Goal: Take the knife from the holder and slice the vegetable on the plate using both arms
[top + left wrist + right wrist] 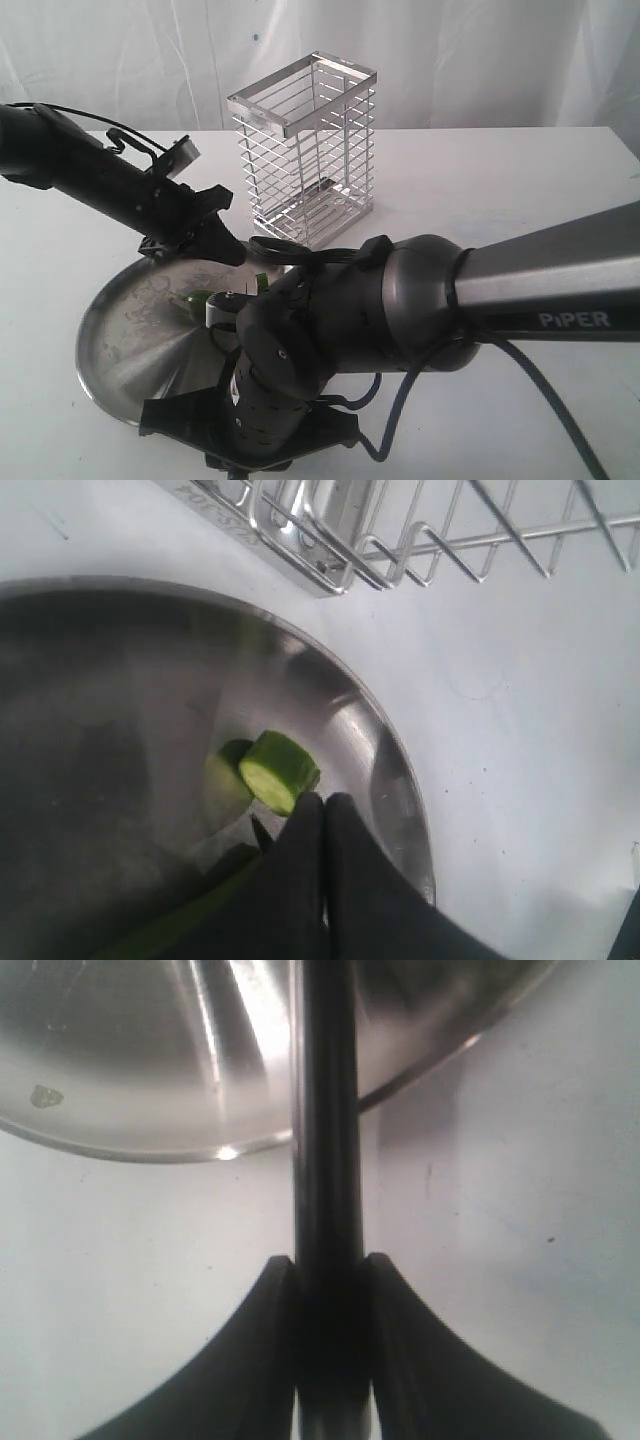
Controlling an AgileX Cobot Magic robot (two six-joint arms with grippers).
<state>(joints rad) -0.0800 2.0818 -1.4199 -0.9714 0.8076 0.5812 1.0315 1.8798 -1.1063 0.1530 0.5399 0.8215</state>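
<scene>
At the right gripper [330,1263]: pinching the knife [325,1110] by its handle.
Knife axis: straight out from the gripper, over the plate [120,1060] rim.
At the left gripper [325,815]: pressed together, tip above the plate.
Vegetable [175,930]: just beside that tip, cut slice [280,772] alongside.

This looks like a robot test room, not a real kitchen. A plain white table [520,190] stands before a white curtain [450,50]. Black robot arms [520,285] hang over a steel plate [115,345], with a wire basket [305,150] near.
</scene>
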